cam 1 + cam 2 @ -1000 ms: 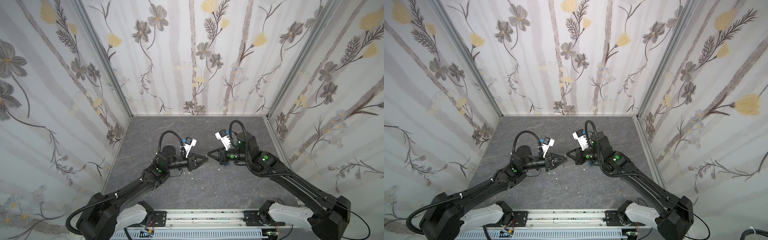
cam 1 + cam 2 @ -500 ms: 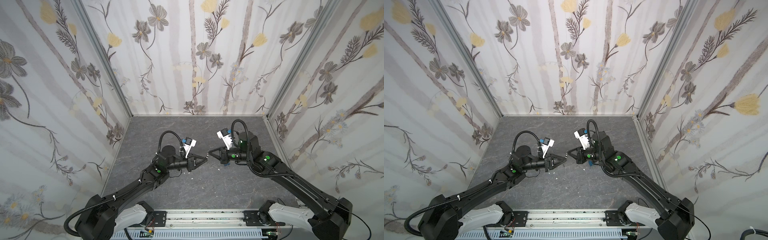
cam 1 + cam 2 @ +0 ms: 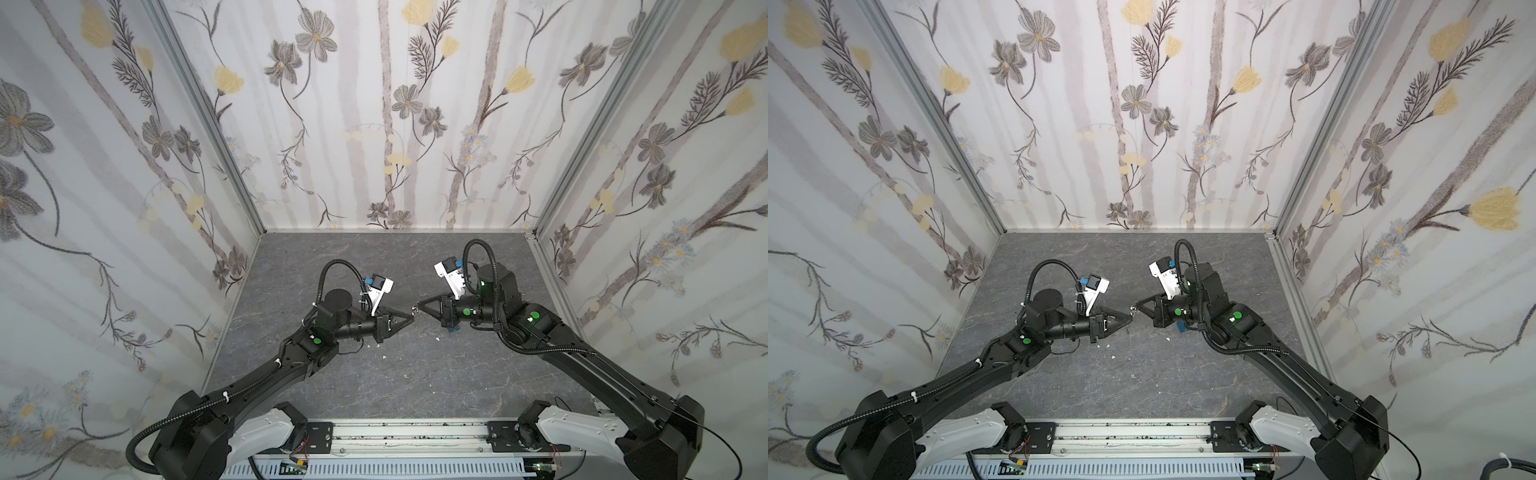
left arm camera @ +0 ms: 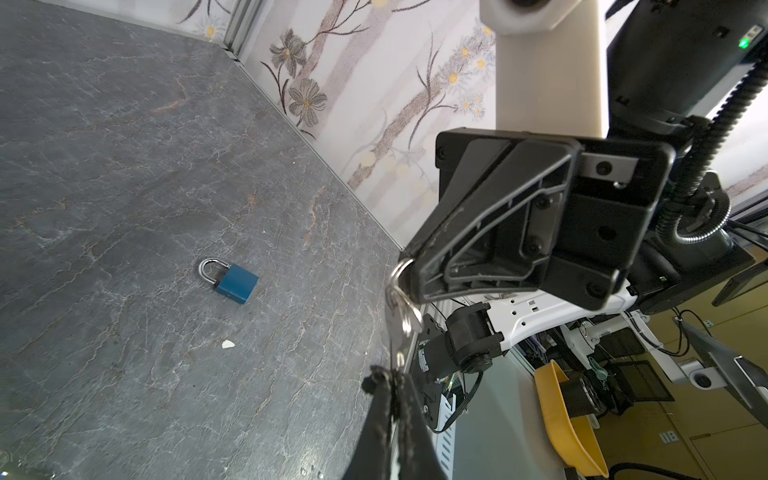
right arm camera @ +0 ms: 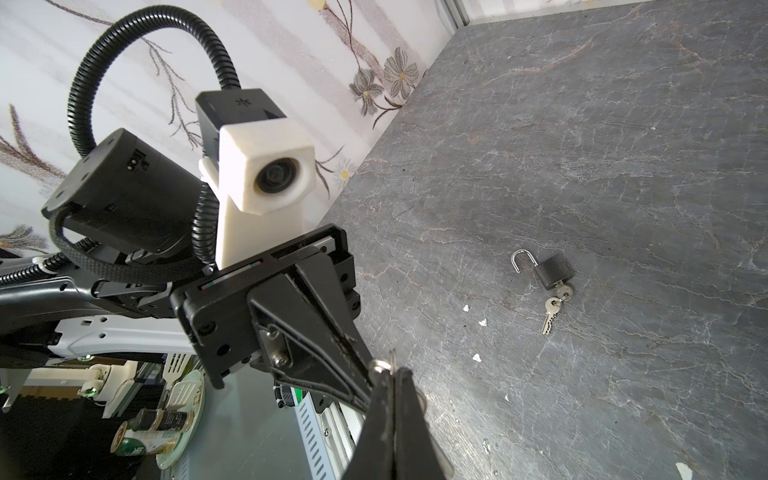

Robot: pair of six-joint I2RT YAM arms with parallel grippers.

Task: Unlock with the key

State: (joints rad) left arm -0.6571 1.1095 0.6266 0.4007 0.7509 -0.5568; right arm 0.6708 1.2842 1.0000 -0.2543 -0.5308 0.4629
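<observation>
A small silver key (image 4: 397, 332) on a ring (image 4: 402, 286) hangs in the air between both grippers over the middle of the table. My right gripper (image 3: 420, 306) (image 5: 390, 376) is shut on the ring. My left gripper (image 3: 409, 319) (image 4: 390, 380) is shut on the key's blade. A blue padlock (image 4: 236, 283) with its shackle closed lies flat on the grey table. In both top views it is mostly hidden under my right wrist, with only a blue corner (image 3: 453, 328) (image 3: 1182, 327) showing.
A black padlock (image 5: 550, 270) with its shackle open and keys (image 5: 552, 311) in it lies on the table in the right wrist view. White crumbs (image 3: 384, 357) dot the grey table (image 3: 415, 386). Flowered walls (image 3: 395, 124) close in three sides.
My left gripper has closed down onto the key held by my right gripper. Both gripper tips have drawn together at the table's middle.
</observation>
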